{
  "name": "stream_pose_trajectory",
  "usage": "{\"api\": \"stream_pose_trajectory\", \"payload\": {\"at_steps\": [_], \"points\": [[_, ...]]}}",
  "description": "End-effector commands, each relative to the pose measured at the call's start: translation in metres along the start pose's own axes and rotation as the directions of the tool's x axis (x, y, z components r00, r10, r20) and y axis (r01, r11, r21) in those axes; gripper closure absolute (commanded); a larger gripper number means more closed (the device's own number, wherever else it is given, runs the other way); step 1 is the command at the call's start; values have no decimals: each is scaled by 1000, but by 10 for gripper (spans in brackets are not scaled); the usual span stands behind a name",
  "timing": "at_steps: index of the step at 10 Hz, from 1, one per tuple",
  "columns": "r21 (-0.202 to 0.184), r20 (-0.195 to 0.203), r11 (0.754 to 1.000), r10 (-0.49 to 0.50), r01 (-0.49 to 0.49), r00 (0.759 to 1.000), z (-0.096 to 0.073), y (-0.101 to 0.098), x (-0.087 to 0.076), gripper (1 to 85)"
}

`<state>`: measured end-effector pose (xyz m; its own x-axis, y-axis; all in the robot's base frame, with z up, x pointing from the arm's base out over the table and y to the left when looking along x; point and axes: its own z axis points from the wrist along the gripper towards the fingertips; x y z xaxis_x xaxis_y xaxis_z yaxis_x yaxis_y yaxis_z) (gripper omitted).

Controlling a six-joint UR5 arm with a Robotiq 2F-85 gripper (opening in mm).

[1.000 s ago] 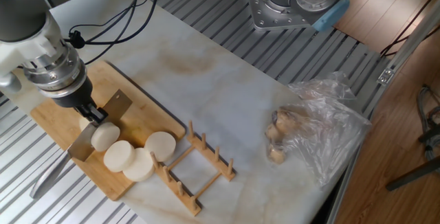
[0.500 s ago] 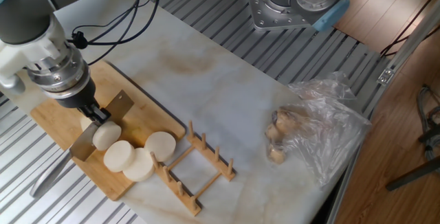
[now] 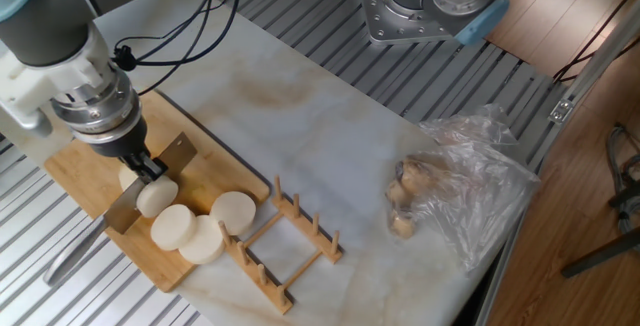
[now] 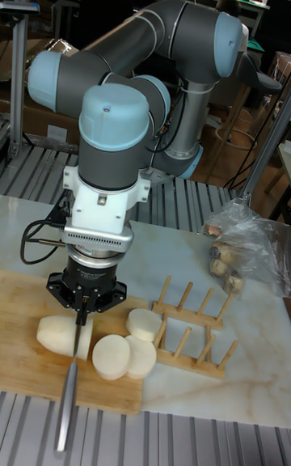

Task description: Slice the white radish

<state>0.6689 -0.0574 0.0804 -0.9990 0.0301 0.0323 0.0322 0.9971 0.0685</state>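
The white radish stub [image 3: 156, 199] [image 4: 56, 333] lies on the wooden cutting board [image 3: 85, 171] [image 4: 24, 369]. A knife blade [image 3: 165, 156] [image 4: 78, 341] stands in it, near its cut end. My gripper [image 3: 147, 167] [image 4: 80, 311] is shut on the knife from above, and the knife handle [image 3: 68, 256] [image 4: 66, 405] points toward the table's front edge. Three round white discs [image 3: 172, 228] [image 3: 207, 242] [image 3: 234, 211] lie overlapping beside the stub, toward the rack; in the tall view the discs [image 4: 111, 357] sit right of the blade.
A wooden slotted rack [image 3: 290, 238] [image 4: 190, 328] stands against the board's end. A clear plastic bag with brownish lumps [image 3: 455, 191] [image 4: 234, 252] lies on the marble slab [image 3: 320, 136] at the right. The arm's base [image 3: 430, 6] is at the back.
My gripper and the knife have shifted slightly to the right. The stub has shifted with them; the discs have stayed where they were.
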Motion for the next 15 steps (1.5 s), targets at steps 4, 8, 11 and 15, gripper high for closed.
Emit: {"api": "stream_pose_trajectory", "payload": {"at_steps": [4, 8, 11, 15], "points": [[-7, 2, 1000, 12, -12, 1000, 6, 7, 4, 843], [-11, 2, 1000, 13, -13, 1000, 6, 9, 7, 843], [-11, -1, 1000, 11, -11, 1000, 1, 7, 13, 843], [-13, 16, 1000, -7, 7, 1000, -1, 6, 0, 787]]}}
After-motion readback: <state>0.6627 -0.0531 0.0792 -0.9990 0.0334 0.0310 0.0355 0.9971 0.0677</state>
